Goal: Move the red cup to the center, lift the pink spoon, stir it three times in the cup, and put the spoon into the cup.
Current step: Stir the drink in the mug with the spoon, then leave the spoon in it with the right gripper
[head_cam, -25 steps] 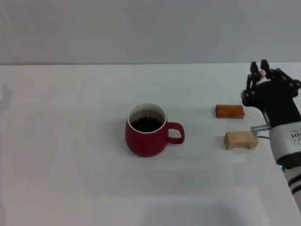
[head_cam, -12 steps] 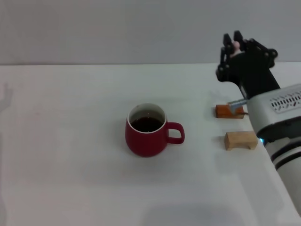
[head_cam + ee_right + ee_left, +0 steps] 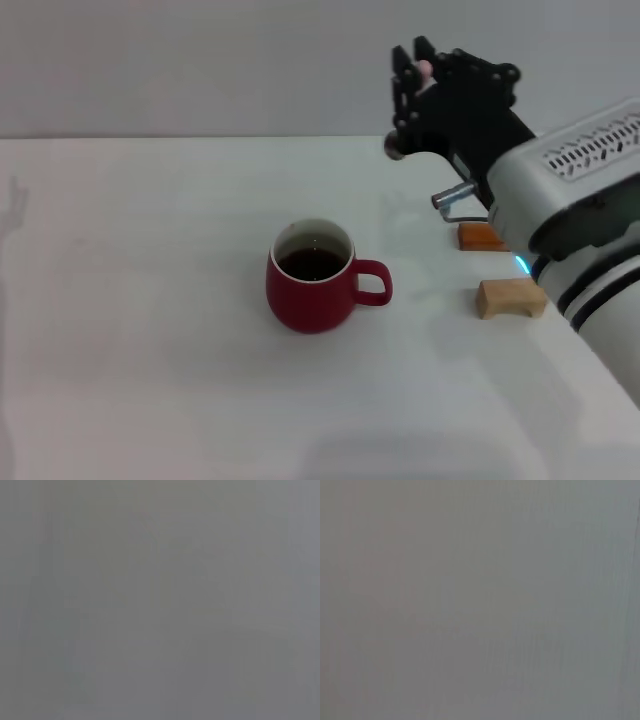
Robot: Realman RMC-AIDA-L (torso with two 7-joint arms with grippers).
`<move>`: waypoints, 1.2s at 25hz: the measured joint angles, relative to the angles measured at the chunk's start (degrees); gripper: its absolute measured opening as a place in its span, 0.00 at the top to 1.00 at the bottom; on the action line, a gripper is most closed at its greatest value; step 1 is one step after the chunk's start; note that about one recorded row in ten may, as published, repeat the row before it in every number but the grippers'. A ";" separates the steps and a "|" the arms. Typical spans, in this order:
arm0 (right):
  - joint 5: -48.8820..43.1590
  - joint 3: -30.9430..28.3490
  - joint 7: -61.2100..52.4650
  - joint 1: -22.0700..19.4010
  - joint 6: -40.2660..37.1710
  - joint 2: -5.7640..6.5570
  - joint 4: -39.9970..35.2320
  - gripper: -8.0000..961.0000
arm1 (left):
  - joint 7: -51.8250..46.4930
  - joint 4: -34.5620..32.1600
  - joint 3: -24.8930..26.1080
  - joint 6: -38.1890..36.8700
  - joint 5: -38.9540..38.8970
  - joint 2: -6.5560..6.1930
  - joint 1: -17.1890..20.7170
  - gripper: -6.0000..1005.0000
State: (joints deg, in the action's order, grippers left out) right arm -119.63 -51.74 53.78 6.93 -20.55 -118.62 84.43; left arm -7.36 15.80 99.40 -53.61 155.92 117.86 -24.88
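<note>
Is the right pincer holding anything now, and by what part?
Yes: the right pincer holds the pink spoon by its pink handle, raised behind and to the right of the red cup.

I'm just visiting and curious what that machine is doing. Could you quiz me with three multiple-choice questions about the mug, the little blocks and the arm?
1. Where is the rounded dark-red ceramic mug?
A. near the middle of the white table
B. on the light wooden block
C. inside the gripper

2. How many small blocks lie to the mug's handle side?
A. none
B. two
C. five

3. What is in the mug?
A. nothing
B. dark liquid
C. a spoon

Answers:
1 A: it stands alone on the tabletop.
2 B: an orange-brown block and a light wooden block.
3 B: a dark surface shows inside the white wall, while the black right gripper pinches something pale pink above the table.
</note>
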 joint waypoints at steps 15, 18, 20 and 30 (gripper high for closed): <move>-0.26 -6.81 1.13 1.37 22.58 -0.13 6.46 0.85 | -0.06 -0.13 0.22 -0.08 -0.15 0.00 0.01 0.17; -0.26 -7.64 1.13 2.06 24.98 -0.13 6.51 0.85 | -0.08 -0.15 0.15 -0.09 -0.19 0.00 0.00 0.17; -0.26 -8.00 1.10 2.43 26.36 -0.12 6.59 0.85 | -0.08 -0.15 0.13 -0.09 -0.22 0.00 0.00 0.17; 0.15 -8.53 0.72 2.81 32.37 -0.22 8.64 0.86 | -0.12 -0.13 0.16 -0.06 -0.36 0.00 0.00 0.17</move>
State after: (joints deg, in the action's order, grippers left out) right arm -119.48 -60.27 54.50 9.74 11.81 -118.84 93.06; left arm -7.47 15.67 99.56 -53.67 155.56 117.86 -24.87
